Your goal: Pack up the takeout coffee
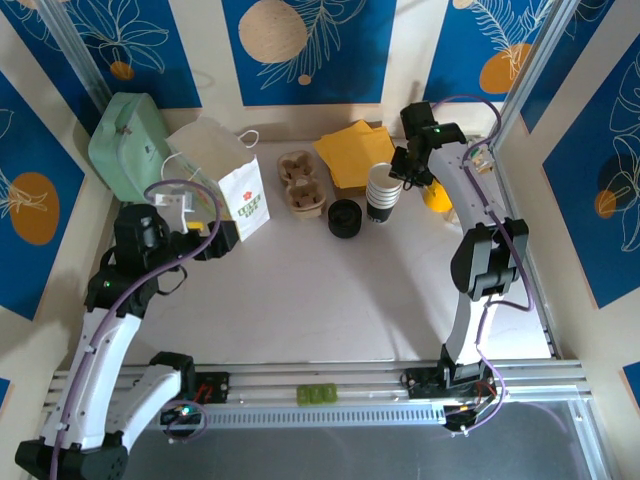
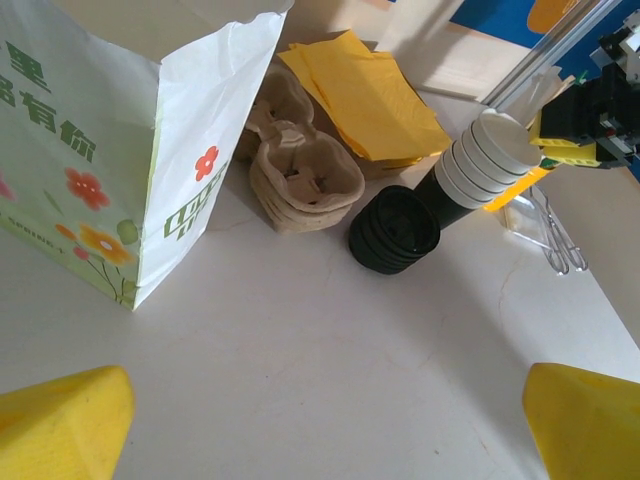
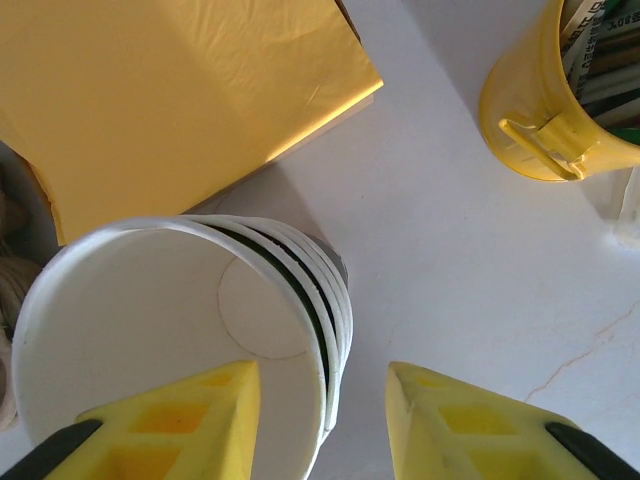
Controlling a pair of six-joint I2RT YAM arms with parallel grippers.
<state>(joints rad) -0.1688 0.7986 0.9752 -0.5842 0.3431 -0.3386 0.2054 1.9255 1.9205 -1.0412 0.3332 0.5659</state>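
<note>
The takeout coffee is not packed yet. My right gripper (image 3: pixel 320 375) hangs over a stack of lidless white-rimmed dark cups (image 3: pixel 150 310) at the back of the table. It is open: one yellow finger (image 3: pixel 190 410) reaches inside the top cup, the other stands outside with a gap to the rim. From above, the right gripper (image 1: pixel 405 170) sits at the stack's (image 1: pixel 383 192) right side. My left gripper (image 2: pixel 325 400) is wide open over bare table, close to a white printed paper bag (image 2: pixel 200 150), holding nothing.
A stack of black lids (image 1: pixel 345 217) lies left of the cups, with pulp cup carriers (image 1: pixel 301 185) and yellow napkins (image 1: pixel 355 152) behind. A yellow cup of sticks (image 3: pixel 545 110) stands right of the stack. A green box (image 1: pixel 125 140) fills the back left corner.
</note>
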